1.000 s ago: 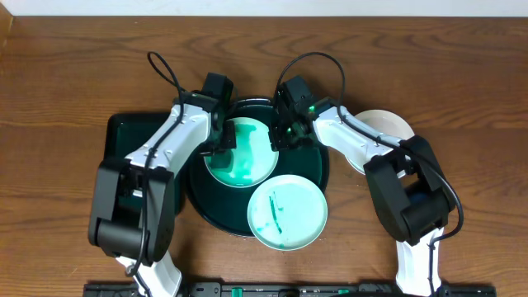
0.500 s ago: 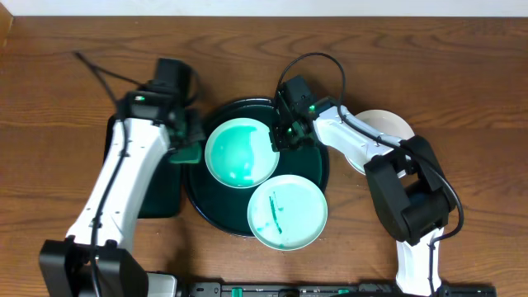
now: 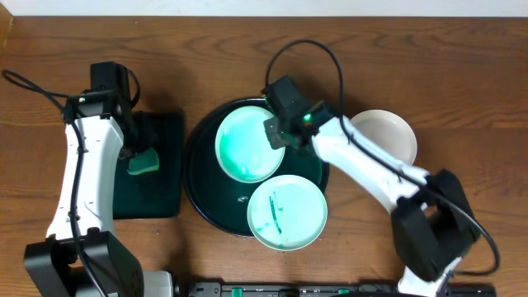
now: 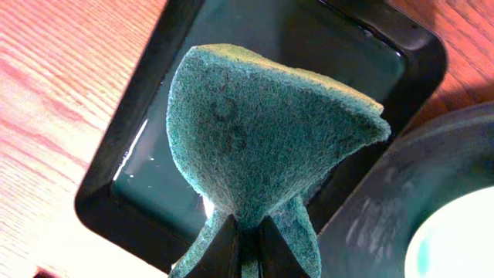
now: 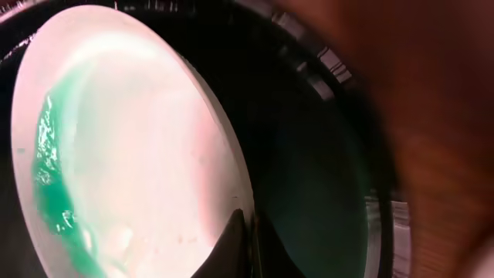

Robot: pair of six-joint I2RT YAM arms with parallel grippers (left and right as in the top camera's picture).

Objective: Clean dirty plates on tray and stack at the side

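While left gripper (image 4: 245, 235) pinches the green sponge (image 4: 262, 131) over the rectangular tray (image 3: 161, 194), right gripper (image 3: 279, 132) clamps the right rim of the smeared turquoise plate (image 3: 243, 148); white plate (image 3: 388, 136) lies farther right.

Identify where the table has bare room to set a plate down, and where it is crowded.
Bare wood runs along the back and right of the white plate. The round tray is crowded: right tool grips the upper turquoise plate; the lower turquoise plate overhangs its rim.
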